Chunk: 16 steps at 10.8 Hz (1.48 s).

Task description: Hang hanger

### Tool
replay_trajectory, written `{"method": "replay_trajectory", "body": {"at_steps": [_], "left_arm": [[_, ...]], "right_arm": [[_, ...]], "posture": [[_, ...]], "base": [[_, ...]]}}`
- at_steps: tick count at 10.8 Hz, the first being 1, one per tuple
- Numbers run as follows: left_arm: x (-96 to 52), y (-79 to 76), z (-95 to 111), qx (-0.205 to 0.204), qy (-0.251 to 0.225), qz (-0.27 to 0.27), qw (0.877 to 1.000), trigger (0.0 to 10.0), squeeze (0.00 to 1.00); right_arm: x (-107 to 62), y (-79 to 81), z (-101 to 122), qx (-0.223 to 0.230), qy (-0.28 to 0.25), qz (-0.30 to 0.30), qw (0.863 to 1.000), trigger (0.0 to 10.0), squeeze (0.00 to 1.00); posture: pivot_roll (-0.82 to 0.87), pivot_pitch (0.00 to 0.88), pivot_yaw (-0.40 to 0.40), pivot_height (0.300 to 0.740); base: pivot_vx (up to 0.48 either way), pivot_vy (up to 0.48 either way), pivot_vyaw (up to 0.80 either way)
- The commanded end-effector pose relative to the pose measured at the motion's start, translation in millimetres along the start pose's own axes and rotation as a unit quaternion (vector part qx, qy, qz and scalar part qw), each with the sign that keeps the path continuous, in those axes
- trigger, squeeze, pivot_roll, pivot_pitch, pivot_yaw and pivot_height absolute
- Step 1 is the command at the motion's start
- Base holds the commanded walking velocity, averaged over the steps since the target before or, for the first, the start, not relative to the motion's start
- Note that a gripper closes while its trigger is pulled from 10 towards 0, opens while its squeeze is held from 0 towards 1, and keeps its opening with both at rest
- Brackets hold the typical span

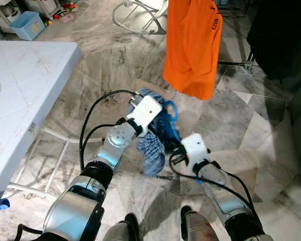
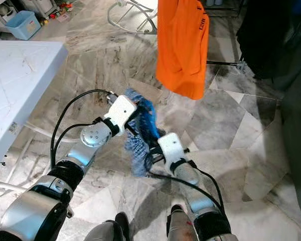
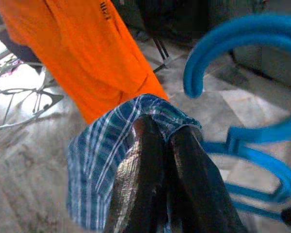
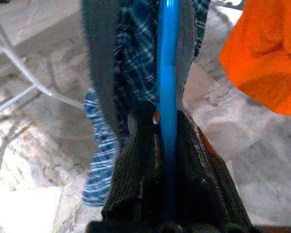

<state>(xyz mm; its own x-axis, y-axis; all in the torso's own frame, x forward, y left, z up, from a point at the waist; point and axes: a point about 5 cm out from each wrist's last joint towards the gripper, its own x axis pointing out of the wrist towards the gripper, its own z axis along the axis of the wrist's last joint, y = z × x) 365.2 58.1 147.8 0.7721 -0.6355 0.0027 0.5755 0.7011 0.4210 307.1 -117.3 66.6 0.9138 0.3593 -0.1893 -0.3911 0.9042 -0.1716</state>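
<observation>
Since the blue plastic hanger (image 3: 242, 87) with its blue-and-white checked cloth (image 1: 151, 145) is carried low between both arms, above the grey marble floor (image 1: 115, 45), the coming move is judged to turn on lifting it up and forward toward wherever the hanging orange fabric garment (image 1: 190, 45) is hung; that rail is not visible. The right gripper (image 4: 167, 145) is pressed together on a thin, smooth blue bar of the hanger, well below and in front of the orange garment. The left gripper (image 3: 167, 145) is seen pinching the soft, creased checked cloth, and the curved open hook appears to lie beside its fingers, on the side toward the garment.
</observation>
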Motion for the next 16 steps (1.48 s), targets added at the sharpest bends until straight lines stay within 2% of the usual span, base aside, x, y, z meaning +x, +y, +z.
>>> {"method": "replay_trajectory", "body": {"at_steps": [1, 2, 3, 4, 5, 6, 7, 9, 11, 12, 13, 15, 16], "left_arm": [[-7.6, -4.8, -10.2, -0.004, 0.01, -0.012, 1.0, 0.0, 0.0], [-8.3, -5.4, -11.0, -0.006, 0.011, -0.013, 1.0, 0.0, 0.0], [-18.1, -21.0, -24.7, -0.018, 0.024, -0.041, 0.999, 0.0, 0.0], [-24.7, -33.5, -39.0, -0.025, 0.051, -0.058, 0.997, 2.6, 0.0], [-26.6, -43.6, -45.8, -0.027, 0.064, -0.074, 0.995, 10.0, 0.0], [-24.8, -46.7, -42.8, -0.026, 0.052, -0.067, 0.996, 10.0, 0.45], [-22.0, -47.1, -37.3, -0.031, 0.038, -0.065, 0.997, 10.0, 1.0], [-16.1, -45.8, -20.6, -0.018, -0.007, -0.071, 0.997, 10.0, 1.0], [-16.0, -44.1, -10.8, 0.015, -0.036, -0.076, 0.996, 10.0, 1.0], [-18.1, -34.2, -1.6, 0.039, -0.065, -0.062, 0.995, 10.0, 1.0], [-22.9, -9.9, 11.7, 0.086, -0.097, -0.037, 0.991, 10.0, 1.0], [-29.5, 9.6, 15.0, 0.135, -0.096, -0.05, 0.985, 10.0, 1.0], [-38.1, 19.1, 5.6, 0.17, -0.075, -0.067, 0.98, 10.0, 1.0]], "right_arm": [[2.6, -9.3, 9.6, 0.027, -0.028, -0.032, 0.999, 10.0, 0.0], [2.8, -10.8, 10.3, 0.03, -0.03, -0.035, 0.998, 10.0, 0.0], [2.0, -25.9, 20.0, 0.051, -0.06, -0.067, 0.995, 10.0, 0.0], [1.5, -31.9, 29.0, 0.046, -0.081, -0.072, 0.993, 10.0, 0.0], [2.4, -30.8, 36.5, 0.045, -0.097, -0.064, 0.992, 10.0, 0.0], [3.0, -26.8, 42.5, 0.04, -0.109, -0.05, 0.992, 10.0, 0.0], [2.6, -23.3, 45.0, 0.036, -0.117, -0.041, 0.992, 10.0, 0.0], [-1.0, -18.9, 44.4, 0.033, -0.124, -0.03, 0.991, 10.0, 0.0], [-4.9, -21.7, 38.5, 0.031, -0.116, -0.031, 0.992, 10.0, 0.0], [-9.0, -23.0, 37.5, 0.03, -0.119, -0.015, 0.992, 10.0, 0.0], [-20.9, -26.7, 26.7, 0.024, -0.102, 0.028, 0.994, 10.0, 0.0], [-40.2, -34.2, 12.2, -0.008, -0.076, 0.075, 0.994, 10.0, 0.0], [-54.4, -42.9, 8.9, -0.038, -0.06, 0.112, 0.991, 10.0, 0.0]], "posture": [[-0.37, 0.247, 0.143, 0.74], [-0.37, 0.247, 0.143, 0.74], [-0.38, 0.248, 0.144, 0.74], [-0.38, 0.248, 0.142, 0.74], [-0.38, 0.248, 0.139, 0.74], [-0.38, 0.248, 0.136, 0.74], [-0.38, 0.249, 0.136, 0.74], [-0.39, 0.249, 0.136, 0.74], [-0.38, 0.252, 0.138, 0.74], [-0.38, 0.253, 0.139, 0.74], [-0.37, 0.254, 0.142, 0.74], [-0.36, 0.255, 0.144, 0.74], [-0.37, 0.257, 0.148, 0.74]], "base": [[0.0, 0.0, 0.0], [0.0, 0.0, 0.0], [0.0, 0.0, 0.0], [0.0, 0.0, 0.0], [0.0, 0.0, 0.0], [0.0, 0.0, 0.0], [0.0, 0.0, 0.0], [0.0, 0.0, 0.0], [0.0, 0.0, 0.0], [0.0, 0.0, 0.0], [0.0, 0.0, 0.0], [0.0, 0.0, 0.0], [0.0, 0.0, 0.0]]}}
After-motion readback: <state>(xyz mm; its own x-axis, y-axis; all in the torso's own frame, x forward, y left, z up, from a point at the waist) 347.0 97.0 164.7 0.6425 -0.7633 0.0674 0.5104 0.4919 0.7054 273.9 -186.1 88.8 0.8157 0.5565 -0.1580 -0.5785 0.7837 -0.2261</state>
